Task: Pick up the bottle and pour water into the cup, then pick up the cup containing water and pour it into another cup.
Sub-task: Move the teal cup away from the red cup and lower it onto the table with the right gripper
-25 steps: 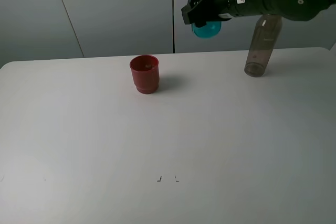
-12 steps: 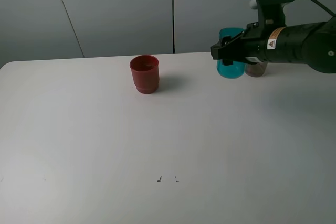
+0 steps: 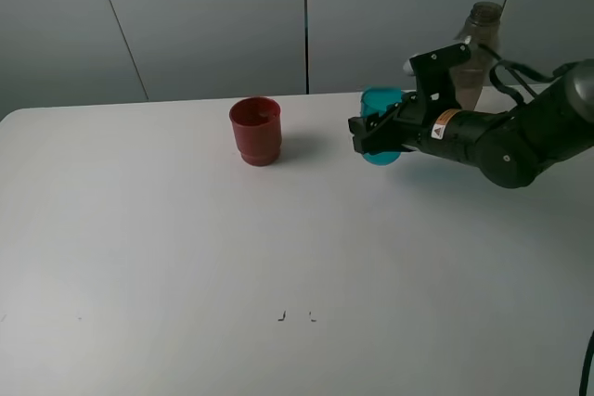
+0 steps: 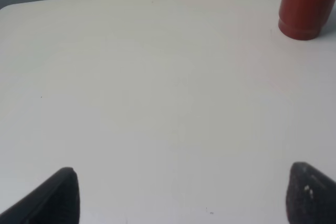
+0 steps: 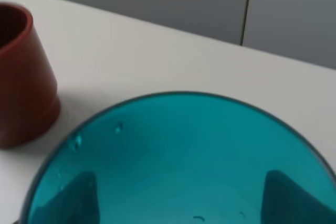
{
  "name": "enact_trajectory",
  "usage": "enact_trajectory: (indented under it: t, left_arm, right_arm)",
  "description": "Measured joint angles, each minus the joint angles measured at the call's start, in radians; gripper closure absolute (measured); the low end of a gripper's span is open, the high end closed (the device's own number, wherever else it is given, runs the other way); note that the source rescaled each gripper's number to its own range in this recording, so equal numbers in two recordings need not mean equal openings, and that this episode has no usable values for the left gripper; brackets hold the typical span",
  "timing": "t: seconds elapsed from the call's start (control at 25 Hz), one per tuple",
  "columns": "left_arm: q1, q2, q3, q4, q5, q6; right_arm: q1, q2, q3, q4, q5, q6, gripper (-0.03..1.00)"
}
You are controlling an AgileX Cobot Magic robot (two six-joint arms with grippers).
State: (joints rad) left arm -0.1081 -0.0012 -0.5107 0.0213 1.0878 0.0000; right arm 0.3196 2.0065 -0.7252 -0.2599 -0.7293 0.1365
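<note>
White and matte, the table [image 3: 186, 257] is filling the lower frame, with tiny dark marks [image 3: 295, 315] near its bottom centre. Two cups and one bottle are showing. The red cup [image 3: 255, 131] is standing upright left of centre. To its right the right gripper [image 3: 367, 138] is clamping its jaws on the teal cup [image 3: 379, 99], its base still a little above the tabletop. The left gripper [image 4: 178, 195] is holding nothing, its fingers spread wide. The smoky bottle [image 3: 478, 39] is standing behind the arm, upper right. Grey wall panels [image 3: 204, 16] are running behind.
</note>
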Motion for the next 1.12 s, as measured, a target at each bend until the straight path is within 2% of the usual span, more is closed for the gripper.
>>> enact_trajectory:
  t: [0.32, 0.88, 0.92, 0.96, 1.04, 1.08, 1.12]
  left_arm:
    - [0.000, 0.000, 0.000, 0.000, 0.000, 0.007]
    - [0.000, 0.000, 0.000, 0.000, 0.000, 0.007]
    - [0.000, 0.000, 0.000, 0.000, 0.000, 0.007]
    - [0.000, 0.000, 0.000, 0.000, 0.000, 0.007]
    - [0.000, 0.000, 0.000, 0.000, 0.000, 0.007]
    - [0.000, 0.000, 0.000, 0.000, 0.000, 0.007]
    - [0.000, 0.000, 0.000, 0.000, 0.000, 0.007]
  right_arm:
    - [0.000, 0.074, 0.000, 0.025, -0.039, -0.074, 0.92]
    - [0.000, 0.091, -0.001, 0.039, -0.067, -0.057, 0.92]
    - [0.000, 0.091, -0.001, 0.039, -0.067, -0.044, 0.88]
    - [0.000, 0.091, -0.001, 0.036, -0.067, -0.029, 0.75]
    - [0.000, 0.091, -0.001, 0.034, -0.057, -0.008, 0.28]
    - [0.000, 0.091, -0.001, 0.034, -0.046, 0.002, 0.10]
    - [0.000, 0.091, -0.001, 0.034, -0.029, 0.010, 0.03]
